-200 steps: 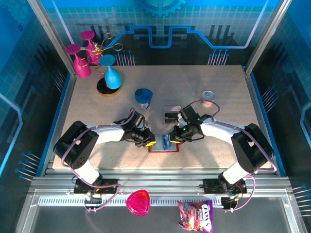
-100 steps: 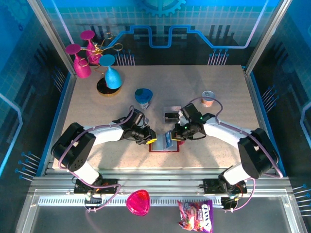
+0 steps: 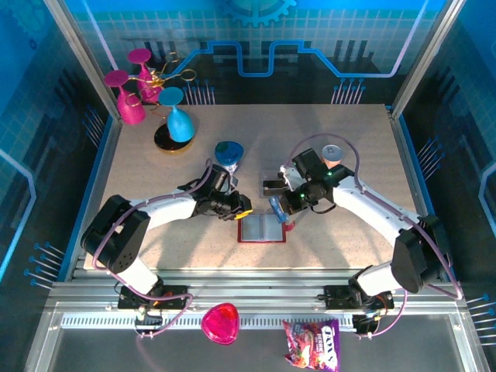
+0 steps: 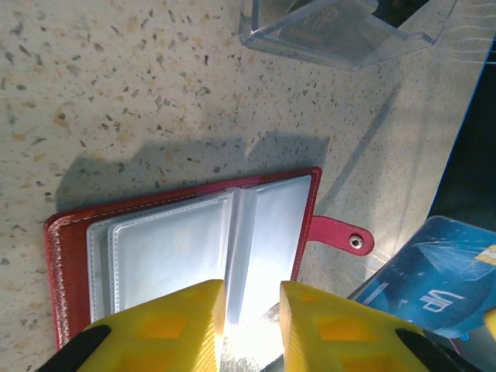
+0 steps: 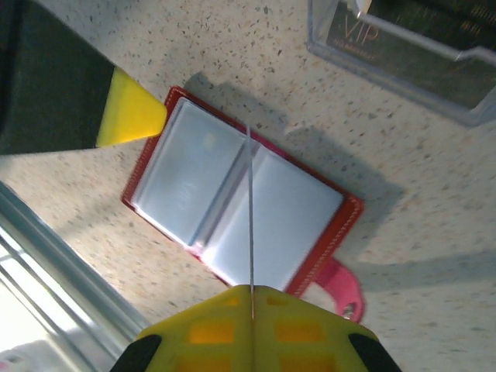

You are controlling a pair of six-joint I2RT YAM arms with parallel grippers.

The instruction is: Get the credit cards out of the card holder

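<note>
Pinching the blue credit card between shut jaws, your right end effector is holding it on edge above the open card holder. The dark red card holder is lying flat on the worktop between the two arms, with its pale pockets facing up, no card showing in them and its snap tab sticking out at one side. Your left end effector is hovering over the card holder's edge, its fingers parted a little with nothing between them. Just beyond, a dark card marked VIP is showing through the clear plastic tray, apparently resting in it.

You are carrying the blue card by a narrow strip of slick plastic, so it is likely to pivot or slide out if you swing the arm quickly. You are also risking a clip against the tray's raised wall. Coming in low or tilted could knock the tray aside or jar the dark card loose. Nothing is pinning the card holder now, so a brush from either arm could drag it or flip a leaf shut. The two end effectors are working close together over it, and crossing their paths is inviting a collision.
</note>
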